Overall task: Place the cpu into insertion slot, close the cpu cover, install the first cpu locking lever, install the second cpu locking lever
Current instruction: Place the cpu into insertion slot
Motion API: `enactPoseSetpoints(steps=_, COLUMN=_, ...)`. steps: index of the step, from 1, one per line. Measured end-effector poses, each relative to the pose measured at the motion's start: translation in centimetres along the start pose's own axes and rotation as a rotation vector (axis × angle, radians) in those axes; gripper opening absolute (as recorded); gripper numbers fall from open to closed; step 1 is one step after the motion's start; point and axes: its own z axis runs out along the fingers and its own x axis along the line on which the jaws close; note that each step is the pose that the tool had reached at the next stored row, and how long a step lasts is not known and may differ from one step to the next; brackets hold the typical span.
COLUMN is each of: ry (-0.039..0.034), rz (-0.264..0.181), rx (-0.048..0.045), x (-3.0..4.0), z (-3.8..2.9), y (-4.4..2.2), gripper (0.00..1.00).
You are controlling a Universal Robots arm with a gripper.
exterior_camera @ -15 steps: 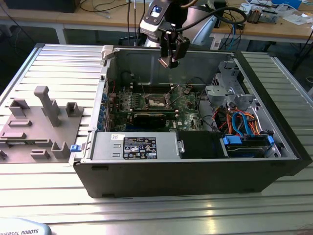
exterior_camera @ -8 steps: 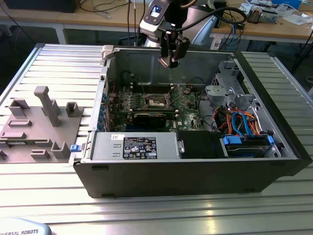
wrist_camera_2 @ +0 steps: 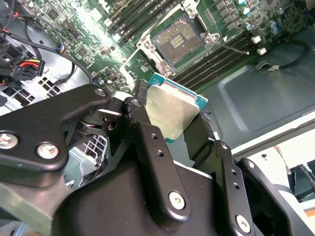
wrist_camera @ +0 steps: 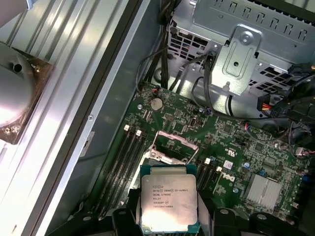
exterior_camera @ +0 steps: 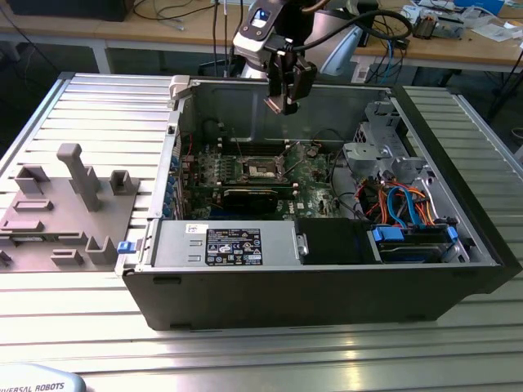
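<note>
My gripper hangs inside the open computer case, above the green motherboard, and is shut on the cpu. The cpu is a flat square chip with a silver top, clamped by two opposite edges between the black fingers. In the first wrist view the cpu sits just short of the insertion slot. The insertion slot is a dark square socket with a silvery rim, uncovered with its contact field showing; it also appears in the exterior view as the insertion slot. I cannot make out the cpu cover apart from that rim.
A metal drive cage and blue and orange cables fill the case at the exterior view's right. The power supply lies along the near wall. Long black memory slots flank the socket. A grey fixture plate lies outside on the exterior view's left.
</note>
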Motion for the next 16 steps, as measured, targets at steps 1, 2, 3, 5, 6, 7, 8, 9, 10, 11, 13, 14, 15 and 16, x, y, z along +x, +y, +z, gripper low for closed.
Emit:
enactPoseSetpoints(steps=1, ry=-0.0073, rz=0.0, rx=0.0031, x=0.0, z=0.0, y=0.0, gripper=0.54)
enactPoseSetpoints(steps=2, ry=-0.0135, rz=-0.001, rx=0.0057, x=0.0, z=0.0, y=0.0, gripper=0.54)
enactPoseSetpoints(steps=3, ry=-0.0194, rz=-0.001, rx=0.0081, x=0.0, z=0.0, y=0.0, gripper=0.54)
enactPoseSetpoints(steps=5, ry=-0.0227, rz=-0.002, rx=0.0096, x=-0.01, z=0.0, y=0.0, gripper=0.54)
enactPoseSetpoints(steps=6, ry=-0.0232, rz=-0.002, rx=0.0098, x=-0.01, z=0.0, y=0.0, gripper=0.54)
enactPoseSetpoints(steps=7, ry=-0.0237, rz=-0.001, rx=0.01, x=0.0, z=0.0, y=0.0, gripper=0.54)
enactPoseSetpoints(steps=8, ry=-0.0238, rz=0.001, rx=0.0101, x=0.0, z=0.0, y=0.0, gripper=0.54)
enactPoseSetpoints(steps=9, ry=-0.0241, rz=0.004, rx=0.0101, x=0.0, z=0.0, y=0.0, gripper=0.54)
enactPoseSetpoints(steps=10, ry=-0.0244, rz=0.006, rx=0.0102, x=0.0, z=0.01, y=0.0, gripper=0.54)
enactPoseSetpoints(steps=11, ry=-0.0244, rz=0.006, rx=0.0102, x=0.0, z=0.01, y=0.0, gripper=0.54)
enactPoseSetpoints(steps=13, ry=-0.0246, rz=0.008, rx=0.0103, x=0.0, z=0.0, y=0.0, gripper=0.54)
enactPoseSetpoints(steps=14, ry=-0.0247, rz=0.009, rx=0.0103, x=0.0, z=0.0, y=0.0, gripper=0.54)
enactPoseSetpoints(steps=15, ry=-0.0247, rz=0.01, rx=0.0103, x=0.0, z=0.01, y=0.0, gripper=0.54)
enactPoseSetpoints(steps=16, ry=-0.0249, rz=0.011, rx=0.0103, x=0.0, z=0.0, y=0.0, gripper=0.54)
